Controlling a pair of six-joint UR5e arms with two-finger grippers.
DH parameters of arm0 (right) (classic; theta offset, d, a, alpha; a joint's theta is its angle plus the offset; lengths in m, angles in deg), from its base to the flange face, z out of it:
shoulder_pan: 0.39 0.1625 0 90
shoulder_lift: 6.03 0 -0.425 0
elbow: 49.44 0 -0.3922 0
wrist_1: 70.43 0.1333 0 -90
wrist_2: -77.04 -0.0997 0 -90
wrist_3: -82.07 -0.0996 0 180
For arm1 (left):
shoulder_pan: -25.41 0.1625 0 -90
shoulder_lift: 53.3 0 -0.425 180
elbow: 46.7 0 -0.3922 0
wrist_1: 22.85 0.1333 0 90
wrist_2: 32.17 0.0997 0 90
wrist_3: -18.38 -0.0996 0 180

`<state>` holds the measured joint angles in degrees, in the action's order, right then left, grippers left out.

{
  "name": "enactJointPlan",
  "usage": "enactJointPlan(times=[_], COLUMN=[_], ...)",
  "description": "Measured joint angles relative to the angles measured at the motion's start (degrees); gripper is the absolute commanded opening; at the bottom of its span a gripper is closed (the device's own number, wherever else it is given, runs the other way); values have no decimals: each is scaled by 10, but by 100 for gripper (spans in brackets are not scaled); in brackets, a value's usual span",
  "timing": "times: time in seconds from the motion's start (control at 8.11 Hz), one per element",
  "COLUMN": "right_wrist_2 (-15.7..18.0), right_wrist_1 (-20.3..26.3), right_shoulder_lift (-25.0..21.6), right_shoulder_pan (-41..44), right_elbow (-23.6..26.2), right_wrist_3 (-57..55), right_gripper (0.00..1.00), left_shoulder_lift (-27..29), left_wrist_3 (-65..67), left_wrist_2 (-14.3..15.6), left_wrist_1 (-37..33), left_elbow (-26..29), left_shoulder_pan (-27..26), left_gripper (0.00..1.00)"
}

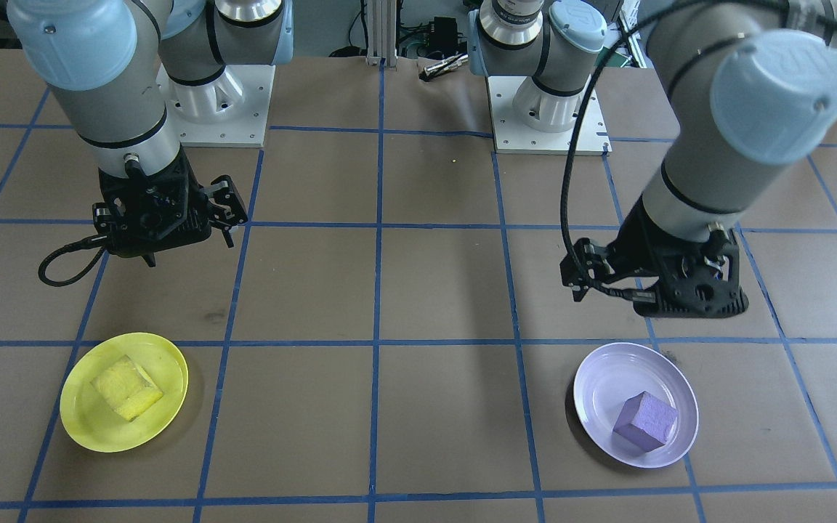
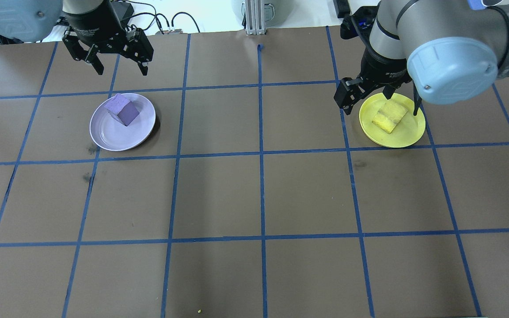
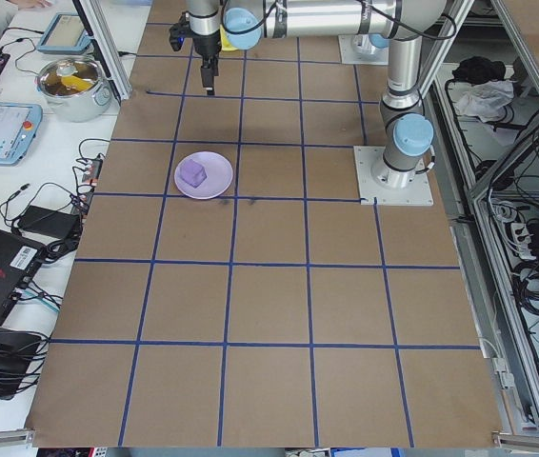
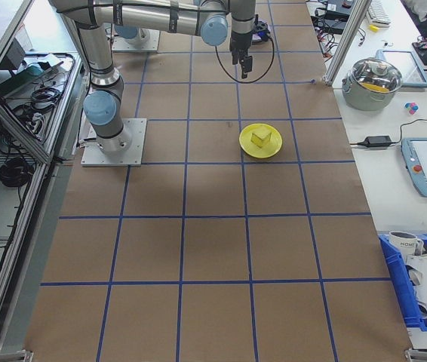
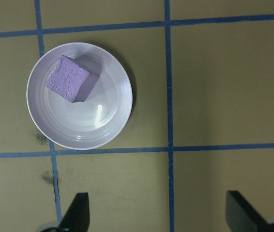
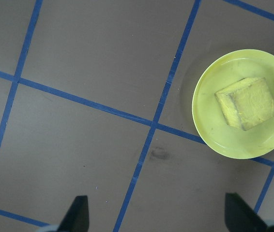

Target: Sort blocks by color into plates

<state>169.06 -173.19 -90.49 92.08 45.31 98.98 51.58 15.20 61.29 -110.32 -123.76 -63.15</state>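
The purple block (image 1: 644, 421) lay inside the lavender plate (image 1: 604, 378), off toward one side of its floor and near the rim. The yellow block (image 1: 126, 387) sat in the yellow plate (image 1: 84, 418), roughly at its middle. Both plates rested flat on the brown bench (image 1: 433, 407), which was marked into squares by blue tape lines (image 1: 378, 290), and they stood well apart, one in each half of the bench.

The left claw (image 2: 119, 66) hung above the bench just beside the lavender plate, on the side away from the robot in the overhead view, its fingers spread and holding nothing. In its wrist view the two fingertips (image 5: 79, 212) showed wide apart at the bottom edge, with the plate and purple block clear of them.

The right claw (image 2: 378, 99) hovered over the yellow plate's edge in the overhead view, likewise spread and empty. Its wrist camera showed both fingertips (image 6: 76, 212) far apart, the yellow plate off to one side.
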Motion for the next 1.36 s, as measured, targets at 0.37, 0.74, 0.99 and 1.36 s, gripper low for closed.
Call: enactJointPlan(times=[0.37,0.74,0.99,1.36], right_wrist_2=[0,0,0,0], right_wrist_1=[0,1,0,0], right_shoulder_lift=[0,0,0,0], right_shoulder_pan=[0,0,0,0], right_elbow=[0,0,0,0], right_wrist_3=[0,0,1,1], right_gripper=[100,100,100,100], left_shoulder_lift=[-104,-160,-162,-163], left_wrist_3=[48,51,51,51], left_wrist_2=[-2,-1,0,1], left_wrist_1=[-20,-3,8,10], left_elbow=[-49,-121,-130,-131], left_shoulder_pan=[-37,-42,-43,-42], left_gripper=[100,100,100,100])
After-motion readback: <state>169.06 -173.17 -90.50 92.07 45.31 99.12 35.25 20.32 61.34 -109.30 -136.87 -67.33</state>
